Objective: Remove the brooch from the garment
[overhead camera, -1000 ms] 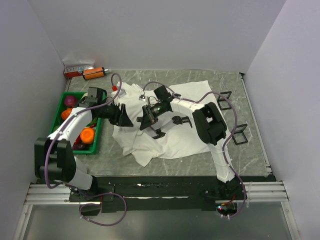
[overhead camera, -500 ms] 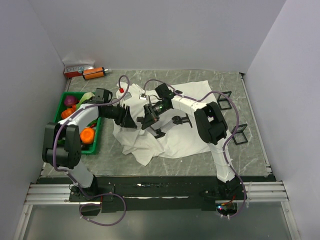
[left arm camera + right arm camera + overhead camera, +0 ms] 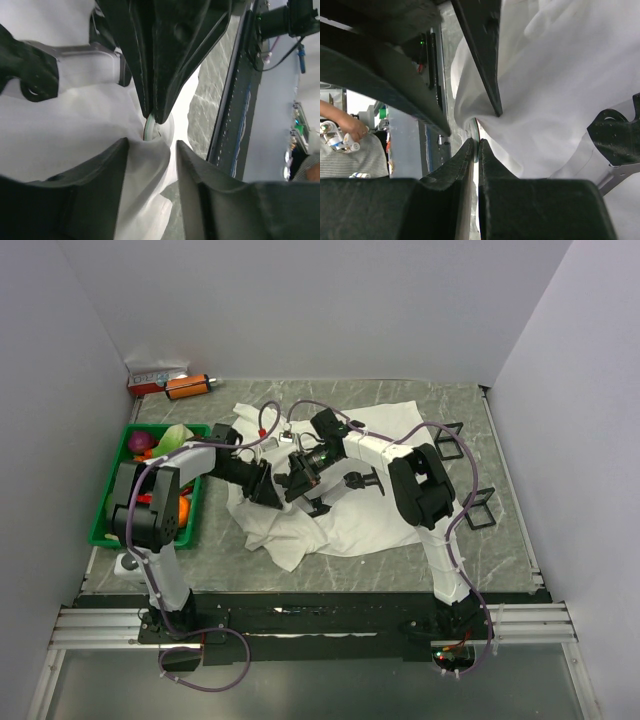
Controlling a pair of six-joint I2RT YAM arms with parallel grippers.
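My right fingers [image 3: 445, 200] are pressed together, clamped on a thin pale sliver. White cloth is drawn up to a peak right at their tips. The sliver is curved, w/ a greenish edge. Brooch? Can't confirm. No orange-gold shows anywhere, so if it's there it's hidden btwn my right tips. The sliver's long axis runs in line w/ the right fingers. Its free end points away from their tips, toward the gap btwn my left fingers [image 3: 100, 190].

Left fingers are apart, one each side of that cloth peak, tips near the right tips but not touching them. Cloth fills the gap; can't tell if they're pressing on it.

Rest of the garment lies rumpled on the table [image 3: 520, 550], spreading out past both sets of fingers. The green basket [image 3: 150, 428] sits back behind my left fingers, partly under the left arm [image 3: 185, 452].

Vs a sec ago: left arm has swung across, and the left fingers went from close to the right ones to just beside them. The arm now hides most of the orange fruit [image 3: 184, 508] in the basket, which showed whole before. Right fingers approx same spot. Garment's outline unchanged.
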